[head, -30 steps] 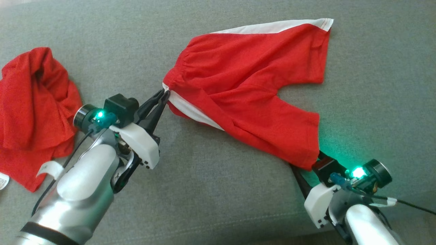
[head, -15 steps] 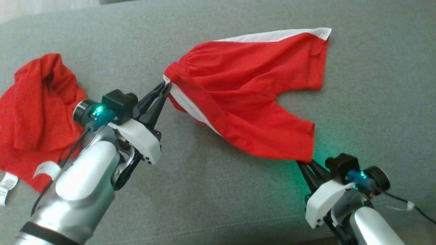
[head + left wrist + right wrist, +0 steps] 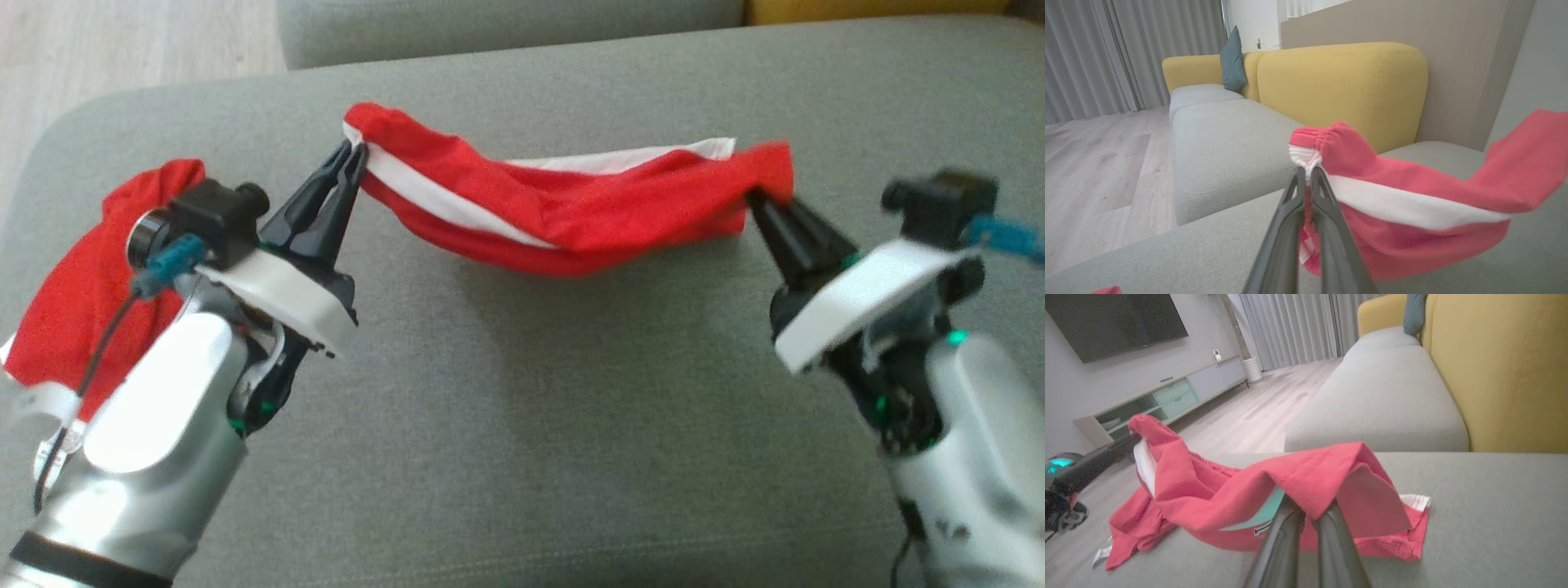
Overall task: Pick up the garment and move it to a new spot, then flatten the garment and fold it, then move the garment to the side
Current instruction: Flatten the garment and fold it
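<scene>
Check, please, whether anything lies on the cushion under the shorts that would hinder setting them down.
Nothing visible does. The left gripper and right gripper grip the shorts over the grey cushion; the second red garment lies apart at the robot's left.

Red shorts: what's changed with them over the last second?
The right pincer closed on a leg hem, then both pincers raised the red shorts from lying spread on the sofa cushion; they now sag between them. The left pincer kept its grip on the waistband, and the other red garment stayed put at the left.

The cushion [image 3: 522,425] lies open beneath the hung shorts [image 3: 571,216]; crumpled red cloth [image 3: 73,310] crowds its left.
</scene>
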Available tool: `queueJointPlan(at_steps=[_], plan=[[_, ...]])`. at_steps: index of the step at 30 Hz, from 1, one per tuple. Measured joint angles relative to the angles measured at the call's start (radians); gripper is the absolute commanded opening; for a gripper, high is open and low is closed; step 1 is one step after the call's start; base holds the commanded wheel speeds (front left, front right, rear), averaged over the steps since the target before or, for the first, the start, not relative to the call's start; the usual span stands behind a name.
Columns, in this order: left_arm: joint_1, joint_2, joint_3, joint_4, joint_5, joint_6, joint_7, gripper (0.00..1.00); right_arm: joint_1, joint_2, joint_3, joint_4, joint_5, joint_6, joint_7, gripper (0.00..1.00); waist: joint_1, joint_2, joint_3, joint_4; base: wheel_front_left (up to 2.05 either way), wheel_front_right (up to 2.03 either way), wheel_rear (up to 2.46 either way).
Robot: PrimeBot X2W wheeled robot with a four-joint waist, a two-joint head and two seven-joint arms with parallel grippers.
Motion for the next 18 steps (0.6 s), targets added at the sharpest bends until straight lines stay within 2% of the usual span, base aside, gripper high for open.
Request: queueJointPlan(at_steps=[5, 9, 12, 18], plan=[[-0.01, -0.001, 0.049, -0.033, -0.081, 0.001, 0.043, 0.0, -0.147, 0.015, -0.039, 0.037, 0.147, 0.0, 0.053, 0.0, 0.0, 0.0, -0.041, 0.01, 0.0, 0.0, 0.0], [-0.051, -0.008, 0.071, -0.057, -0.112, 0.014, 0.066, 0.0, -0.226, 0.034, -0.087, 0.086, 0.175, 0.0, 0.057, 0.0, 0.0, 0.0, -0.069, 0.021, 0.0, 0.0, 0.0], [-0.087, -0.022, 0.106, -0.08, -0.14, 0.042, 0.067, 0.0, -0.259, 0.054, -0.122, 0.13, 0.17, 0.0, 0.057, 0.0, 0.0, 0.0, -0.092, 0.029, 0.0, 0.0, 0.0], [-0.081, -0.031, 0.122, -0.108, -0.146, 0.074, 0.067, 0.0, -0.263, 0.112, -0.209, 0.188, 0.189, 0.0, 0.155, 0.0, 0.0, 0.0, -0.125, 0.044, 0.0, 0.0, 0.0]])
